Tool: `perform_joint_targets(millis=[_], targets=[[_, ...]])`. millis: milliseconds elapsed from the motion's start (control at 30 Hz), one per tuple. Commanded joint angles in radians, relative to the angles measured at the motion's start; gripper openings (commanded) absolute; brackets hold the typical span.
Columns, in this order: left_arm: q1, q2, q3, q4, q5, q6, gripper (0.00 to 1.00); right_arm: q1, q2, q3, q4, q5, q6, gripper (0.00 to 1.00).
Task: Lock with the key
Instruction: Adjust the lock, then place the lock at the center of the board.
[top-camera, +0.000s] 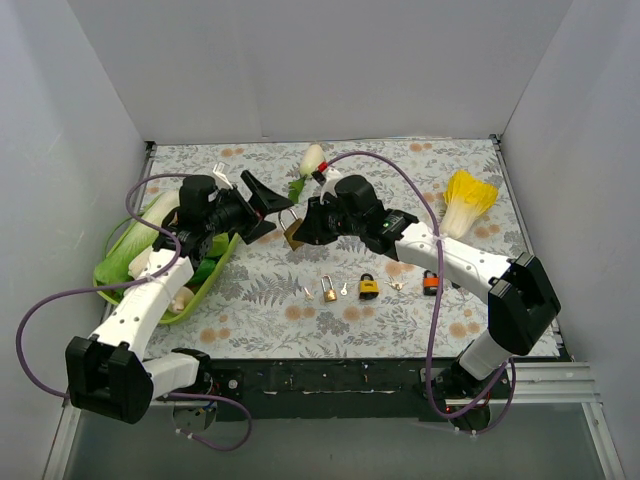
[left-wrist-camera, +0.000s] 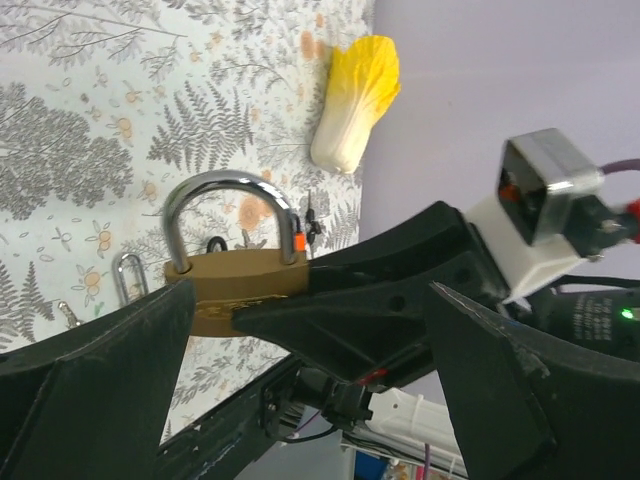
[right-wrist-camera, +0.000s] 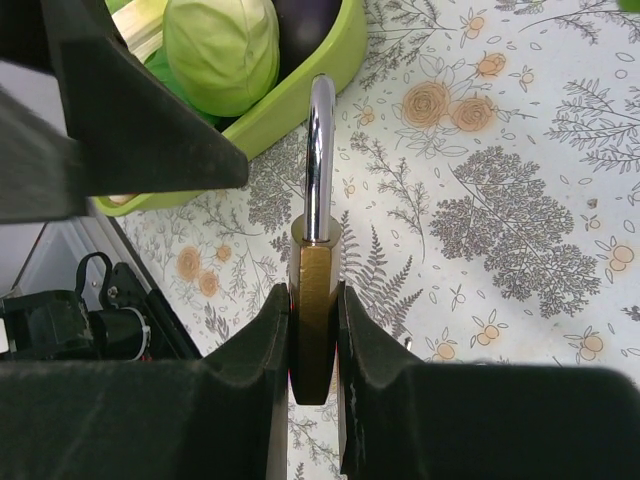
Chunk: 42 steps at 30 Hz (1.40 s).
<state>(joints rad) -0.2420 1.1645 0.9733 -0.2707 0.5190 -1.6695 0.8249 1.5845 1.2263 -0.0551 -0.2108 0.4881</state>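
Brass padlock (right-wrist-camera: 315, 330) sits pinched edge-on between the two black fingers (right-wrist-camera: 262, 350) of the right gripper (right-wrist-camera: 315, 300). They are pressed tight against its flat faces, and its chrome shackle (right-wrist-camera: 320, 150) stands up out of the grip. From above, this gripper holds the lock off the fern-printed table (top-camera: 260, 270), around the middle of the workspace and just beside the left gripper (top-camera: 275, 218).

The left gripper's jaws are spread wide and hold nothing. In the left wrist view its two fingers (left-wrist-camera: 90, 380) frame the lock from either side. One tip comes right up to the end of the brass body, but I cannot tell whether it touches.

Nearer the arms' bases, three small padlocks lie in a row on the table: a brass one (top-camera: 329, 292), a yellow one (top-camera: 368, 287) and an orange one (top-camera: 431, 283). Small keys (top-camera: 345, 290) lie among them. A green tray (top-camera: 205, 290) of vegetables sits under the left arm.
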Motion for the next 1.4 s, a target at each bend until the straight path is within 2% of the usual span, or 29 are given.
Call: perform_joint_targets(millis=[0,267,433,867,1100,1200,1333,1367], targets=[[-0.022,0.000,-0.041,-0.013,-0.096,-0.010,0.98,-0.003,-0.029,0.052,0.136,0.021,0.024,0.01],[-0.063,0.009,-0.064,-0.002,-0.119,-0.021,0.98,-0.001,-0.026,0.050,0.147,-0.015,0.046,0.01],[-0.068,0.017,-0.068,0.021,-0.103,-0.042,0.91,0.000,-0.027,0.033,0.161,-0.019,0.079,0.01],[-0.097,0.024,-0.082,0.008,-0.125,-0.021,0.81,0.011,-0.021,0.041,0.196,-0.056,0.099,0.01],[-0.100,0.029,-0.076,0.010,-0.125,-0.027,0.71,0.019,-0.011,0.045,0.196,-0.062,0.107,0.01],[-0.103,0.031,-0.081,0.010,-0.129,-0.029,0.70,0.022,-0.008,0.047,0.196,-0.065,0.112,0.01],[-0.111,0.031,-0.085,0.007,-0.131,-0.029,0.75,0.022,-0.006,0.045,0.198,-0.067,0.116,0.01],[-0.112,0.032,-0.087,0.007,-0.129,-0.030,0.72,0.022,-0.004,0.045,0.199,-0.068,0.116,0.01]])
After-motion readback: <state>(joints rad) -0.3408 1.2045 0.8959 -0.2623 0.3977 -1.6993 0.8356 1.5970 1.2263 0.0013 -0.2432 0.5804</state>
